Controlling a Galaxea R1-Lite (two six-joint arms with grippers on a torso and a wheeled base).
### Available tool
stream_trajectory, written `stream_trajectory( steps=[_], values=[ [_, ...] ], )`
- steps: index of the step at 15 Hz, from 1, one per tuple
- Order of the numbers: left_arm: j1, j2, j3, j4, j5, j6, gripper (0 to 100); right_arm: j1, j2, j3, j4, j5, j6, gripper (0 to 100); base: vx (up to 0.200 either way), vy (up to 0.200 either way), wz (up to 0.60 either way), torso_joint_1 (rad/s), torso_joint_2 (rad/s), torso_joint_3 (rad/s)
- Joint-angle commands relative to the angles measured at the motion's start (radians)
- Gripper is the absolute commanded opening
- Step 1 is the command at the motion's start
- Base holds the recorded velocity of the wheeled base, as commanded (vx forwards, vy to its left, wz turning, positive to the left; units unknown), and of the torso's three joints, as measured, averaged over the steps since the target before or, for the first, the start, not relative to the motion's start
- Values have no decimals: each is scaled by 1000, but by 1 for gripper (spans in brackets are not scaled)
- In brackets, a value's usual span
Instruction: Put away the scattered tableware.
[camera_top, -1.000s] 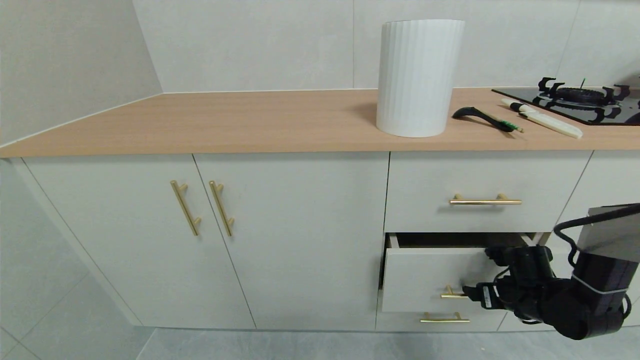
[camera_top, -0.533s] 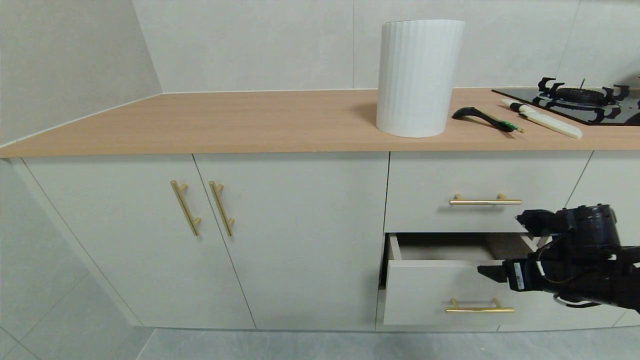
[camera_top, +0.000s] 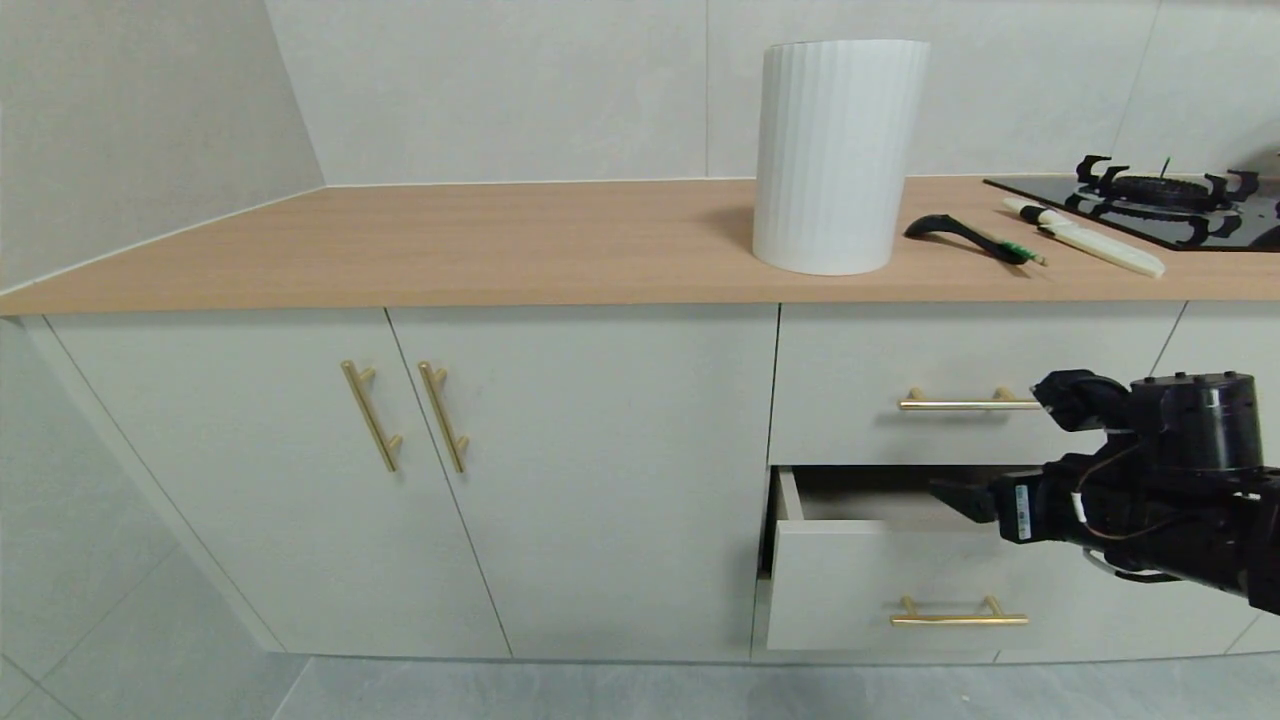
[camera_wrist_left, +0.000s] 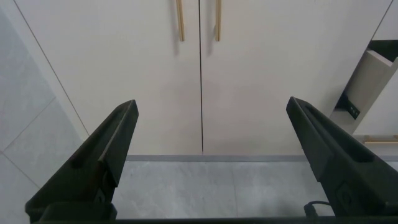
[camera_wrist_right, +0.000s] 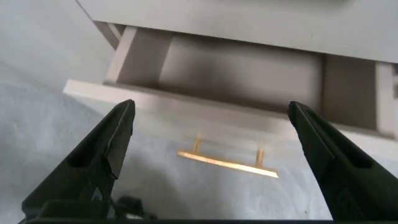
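Here, the scattered tableware lies toward the right end of the wooden countertop. It comprises two pieces. The first is a black spoon, its slender handle marked with green bands near the tip. The second is a long cream knife, set at a slant. The two lie side by side, near each other but apart. The spoon rests between a tall white ribbed cylinder and the knife. The knife lies just beside the near edge of the black hob.

No writing can be read on the tableware. A small white label on the right gripper carries print too small to make out.

Below the counter, the middle drawer stands pulled out, with its gold handle facing forward. The drawer above is closed.

The right gripper hangs in front of the open drawer with its fingers spread wide and nothing between them. In the right wrist view, the right gripper frames the drawer's interior and handle without contact.

The left gripper is likewise spread wide and empty. It faces the two cabinet doors, low near the floor and well apart from the tableware.
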Motion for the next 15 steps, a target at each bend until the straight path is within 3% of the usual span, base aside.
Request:
stream_trajectory(
  steps=[1, 8, 13, 15],
  values=[
    [0, 1, 0, 0, 0, 0, 100, 1, 161, 4, -102, -36, 22, 100, 0, 0, 0, 0, 0, 0],
    [0, 1, 0, 0, 0, 0, 100, 1, 426, 1, -383, -163, 26, 100, 0, 0, 0, 0, 0, 0],
    [0, 1, 0, 0, 0, 0, 100, 0, 420, 6, -367, -161, 24, 100, 0, 0, 0, 0, 0, 0],
    [0, 1, 0, 0, 0, 0, 100, 0, 380, 4, -300, -152, 24, 100, 0, 0, 0, 0, 0, 0]
  ],
)
